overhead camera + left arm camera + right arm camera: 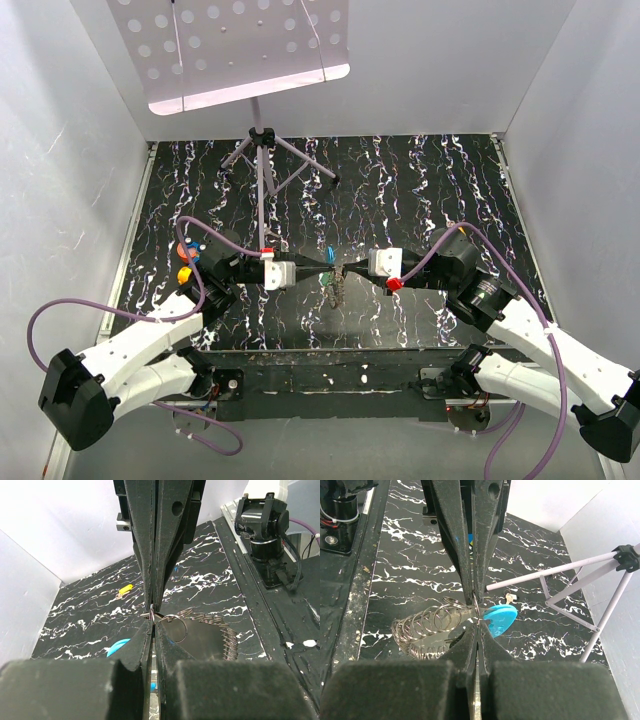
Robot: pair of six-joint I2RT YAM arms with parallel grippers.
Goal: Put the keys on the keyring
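The keyring (427,625) is in the middle of the table, held up in the air over the black mat (420,180) with white squiggles. It is a bunch of thin shiny metal rings, all close together like a spring. A round blue tag (499,619) hangs on one end of it. From above, the blue tag sits just behind the spot where the two arms meet, and the rings hang down just in front of that spot.

The left pincer (322,268) comes in from the left. Its two fingers are almost closed and pinch a thin ring at the end of the bunch. The right pincer (350,268) comes in from the right. It is squeezed all the way closed, and it nips the ring at the same place. The two pincers meet tip to tip, almost touching.

I cannot tell which metal bits are the keys. A small yellow piece (122,589) with a bit of metal on its end lies flat on the mat, well away from the ring. It may be a key, but it is too small to be sure.

A grey stand (262,150) with three legs is at the back of the mat.
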